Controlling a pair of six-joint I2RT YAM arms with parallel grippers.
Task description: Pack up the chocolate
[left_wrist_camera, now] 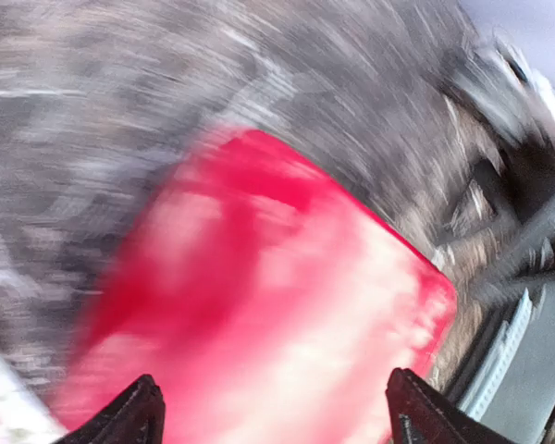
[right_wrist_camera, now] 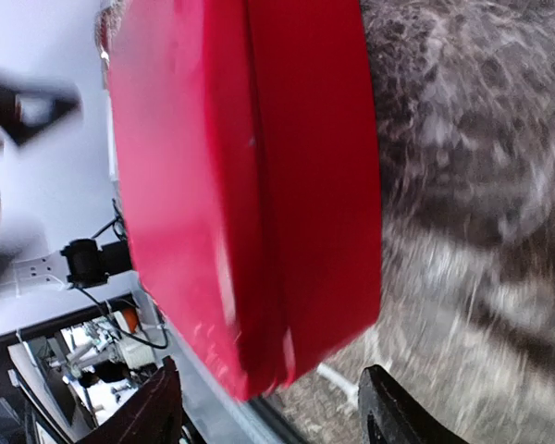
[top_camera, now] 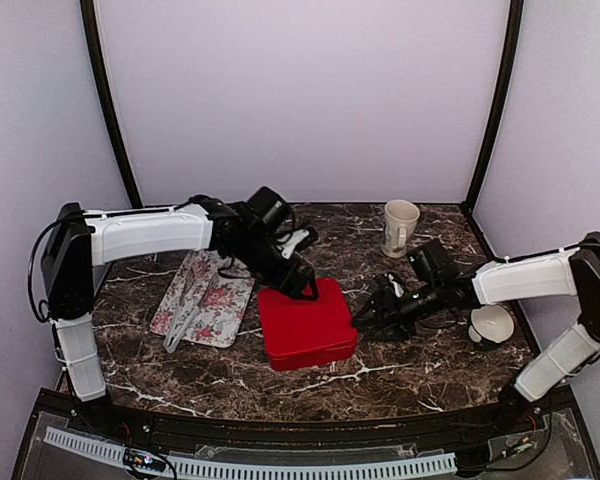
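Observation:
No chocolate balls show in any view. A closed red box (top_camera: 305, 325) lies in the middle of the marble table. My left gripper (top_camera: 298, 285) hovers over the box's far edge. In the blurred left wrist view it (left_wrist_camera: 273, 421) is open, with the red lid (left_wrist_camera: 259, 305) filling the space between the fingertips (left_wrist_camera: 134, 416). My right gripper (top_camera: 365, 315) is just off the box's right side. In the right wrist view it (right_wrist_camera: 273, 412) is open and faces the box's side wall (right_wrist_camera: 250, 185), holding nothing.
A floral tray (top_camera: 220, 305) with metal tongs (top_camera: 185, 312) lies left of the box. A cream mug (top_camera: 400, 227) stands at the back right. A white bowl (top_camera: 491, 324) sits at the right under my right arm. Dark frame posts stand at the back corners.

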